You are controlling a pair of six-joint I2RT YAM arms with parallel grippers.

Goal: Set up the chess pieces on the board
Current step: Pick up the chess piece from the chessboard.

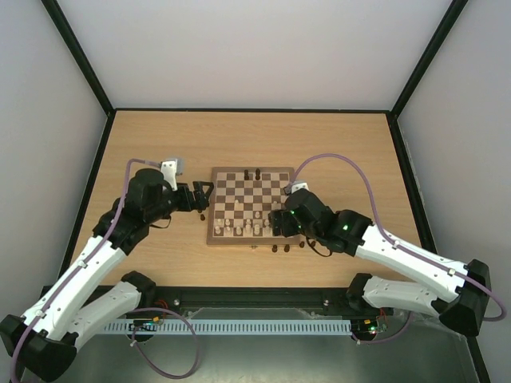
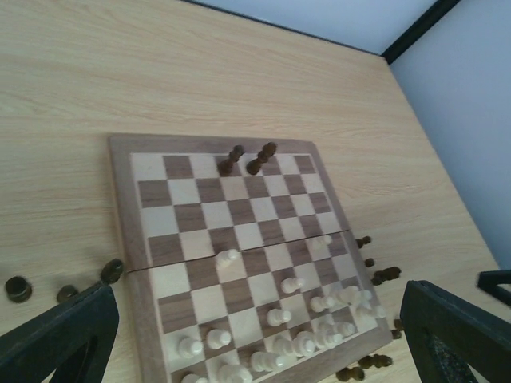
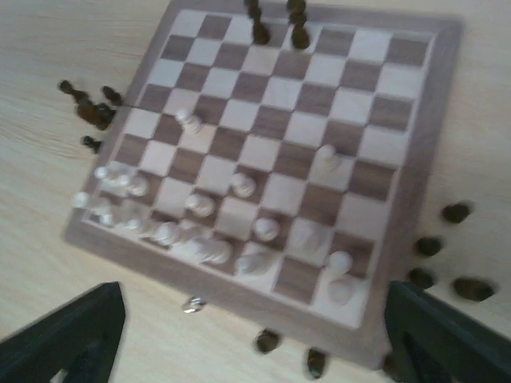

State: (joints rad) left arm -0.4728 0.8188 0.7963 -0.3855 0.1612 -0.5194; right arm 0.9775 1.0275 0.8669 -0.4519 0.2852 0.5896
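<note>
The board (image 1: 239, 191) lies mid-table between both arms. Two dark chess pieces (image 1: 254, 172) stand at its far edge, seen again in the left wrist view (image 2: 246, 159) and the right wrist view (image 3: 279, 28). More dark pieces lie loose on the table: below the near edge (image 1: 280, 248), left of the board (image 2: 67, 293), and right of it (image 3: 457, 212). My left gripper (image 1: 204, 195) hovers open at the board's left edge, holding nothing. My right gripper (image 1: 275, 223) is open over the near right corner, with nothing between its fingers (image 3: 447, 343).
Pale cream chessmen (image 1: 239, 229) crowd the board's near rows, some tipped over (image 2: 279, 345). A small shiny bit (image 3: 192, 304) lies on the table by the near edge. Black frame posts and walls bound the tabletop (image 1: 144, 136).
</note>
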